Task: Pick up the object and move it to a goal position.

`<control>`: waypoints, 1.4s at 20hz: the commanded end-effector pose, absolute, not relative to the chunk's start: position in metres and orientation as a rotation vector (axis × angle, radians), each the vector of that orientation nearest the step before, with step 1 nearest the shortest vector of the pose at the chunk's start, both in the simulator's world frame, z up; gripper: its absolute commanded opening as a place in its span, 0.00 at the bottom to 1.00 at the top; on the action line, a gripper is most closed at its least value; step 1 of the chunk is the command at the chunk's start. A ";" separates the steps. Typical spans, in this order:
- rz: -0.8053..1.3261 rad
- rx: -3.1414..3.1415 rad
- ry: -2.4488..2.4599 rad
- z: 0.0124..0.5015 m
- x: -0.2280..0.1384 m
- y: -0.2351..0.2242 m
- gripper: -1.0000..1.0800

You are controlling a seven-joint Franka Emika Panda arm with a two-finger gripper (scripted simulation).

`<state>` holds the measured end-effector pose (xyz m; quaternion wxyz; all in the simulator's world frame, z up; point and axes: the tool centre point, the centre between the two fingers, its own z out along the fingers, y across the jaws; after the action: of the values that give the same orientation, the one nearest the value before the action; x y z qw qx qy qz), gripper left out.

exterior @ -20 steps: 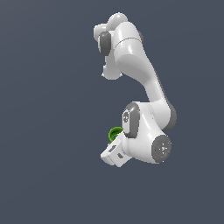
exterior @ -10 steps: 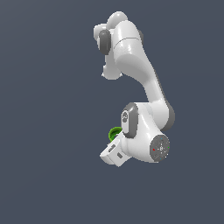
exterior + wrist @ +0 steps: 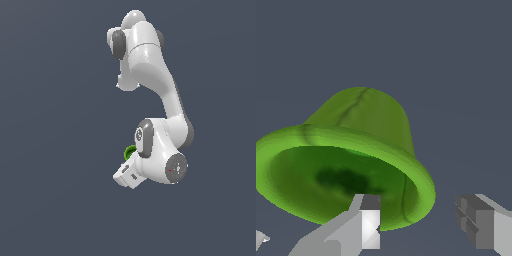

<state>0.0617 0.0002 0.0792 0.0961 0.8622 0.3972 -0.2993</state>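
Exterior view: arm folded down through the middle of the frame, wrist low and right of centre. End effector (image 3: pixel 126 176) juts toward the lower left as a white block; its fingers are not resolvable here. A sliver of the green cup (image 3: pixel 130 152) shows just above it, mostly hidden behind the wrist housing. No surface or goal marker visible, only flat grey backdrop.

Wrist view: cup (image 3: pixel 346 165) fills the lower left and centre of the frame, open mouth facing the camera, hollow interior dark. One finger (image 3: pixel 368 222) overlaps the rim at lower centre; the other sits well apart at lower right, clear of the cup. End effector spread, not clamped on anything.

Progress, as judged: approach is mostly made, one finger seemingly inside the mouth and one outside the wall. Closing, lifting and carrying to the goal all remain.
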 end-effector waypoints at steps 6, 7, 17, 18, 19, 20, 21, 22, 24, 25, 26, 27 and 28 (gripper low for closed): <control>-0.886 2.554 1.177 0.077 0.061 -0.001 0.00; -0.886 2.554 1.177 0.077 0.061 -0.001 0.00; -0.879 2.553 1.180 0.081 0.062 -0.002 0.00; -0.875 2.553 1.181 0.083 0.062 -0.002 0.00; -0.869 2.552 1.183 0.085 0.062 -0.003 0.00; -0.863 2.551 1.185 0.088 0.063 -0.004 0.00; -0.856 2.550 1.187 0.092 0.064 -0.005 0.00; -0.848 2.549 1.190 0.096 0.065 -0.006 0.00; -0.828 2.545 1.197 0.105 0.066 -0.009 0.00; -0.817 2.544 1.201 0.110 0.067 -0.011 0.00; -0.804 2.541 1.205 0.116 0.068 -0.012 0.00; -0.790 2.539 1.209 0.123 0.070 -0.014 0.00; -0.775 2.536 1.214 0.130 0.071 -0.017 0.00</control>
<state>0.0684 -0.0134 0.1184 0.1085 0.8634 0.4109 -0.2720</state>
